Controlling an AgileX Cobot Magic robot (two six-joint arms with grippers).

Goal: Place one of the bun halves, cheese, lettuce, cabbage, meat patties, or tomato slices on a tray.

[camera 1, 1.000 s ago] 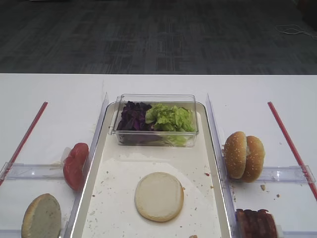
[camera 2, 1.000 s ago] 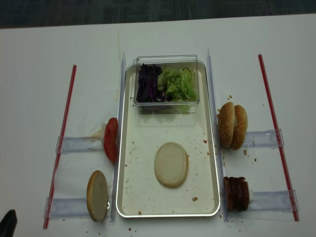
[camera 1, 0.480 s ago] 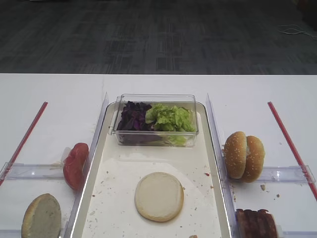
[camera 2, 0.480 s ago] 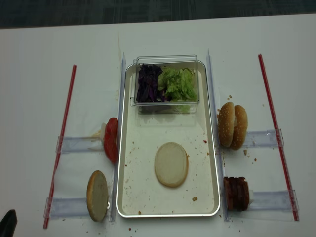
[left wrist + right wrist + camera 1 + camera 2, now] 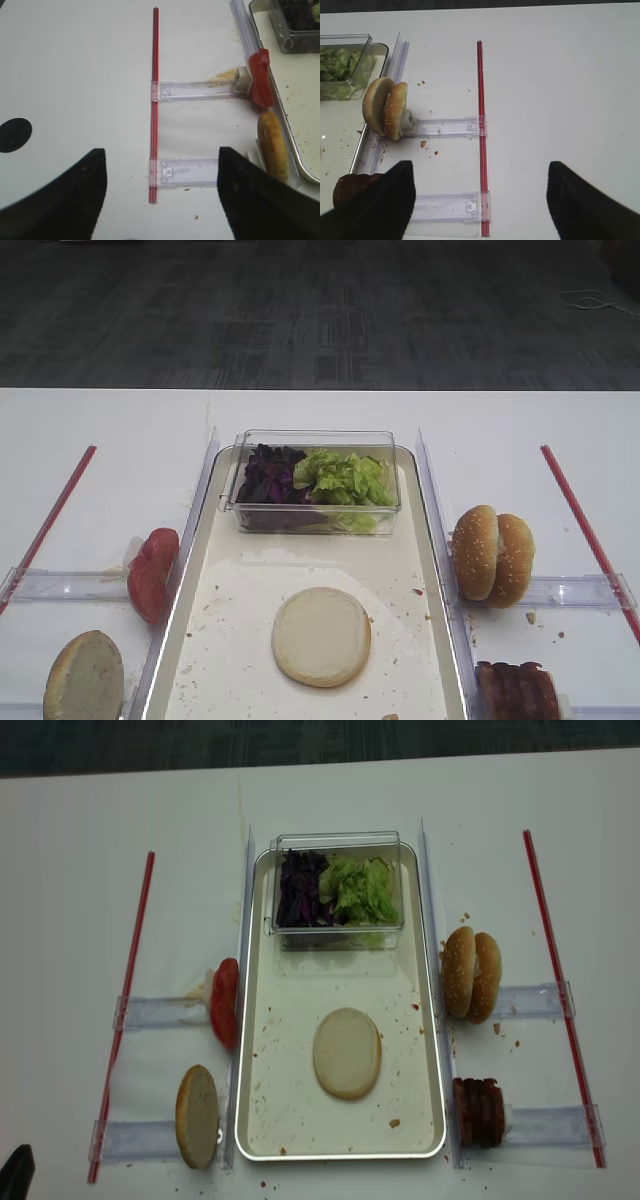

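A: What is on the tabletop [image 5: 70,920]?

B: The tray [image 5: 258,1120] lies in the middle, and one pale bun half [image 5: 347,1053] lies flat on its floor, toward the near end. At the far end a clear box [image 5: 338,842] holds the cabbage [image 5: 297,890] on the left and the lettuce [image 5: 360,890] on the right.

A: And outside the tray?

B: On the left stand the tomato slices [image 5: 225,1002] on edge, and a browner bun half [image 5: 197,1116] nearer. On the right stand two sesame buns [image 5: 472,975], and the meat patties [image 5: 479,1111] nearer.

A: The tools?

B: The left tool [image 5: 160,195] hangs above the left rails with its fingers spread and nothing between them. The right tool [image 5: 479,200] likewise hangs spread and empty; its left finger seems to overlap the patties in the wrist view, though I cannot tell if it touches.
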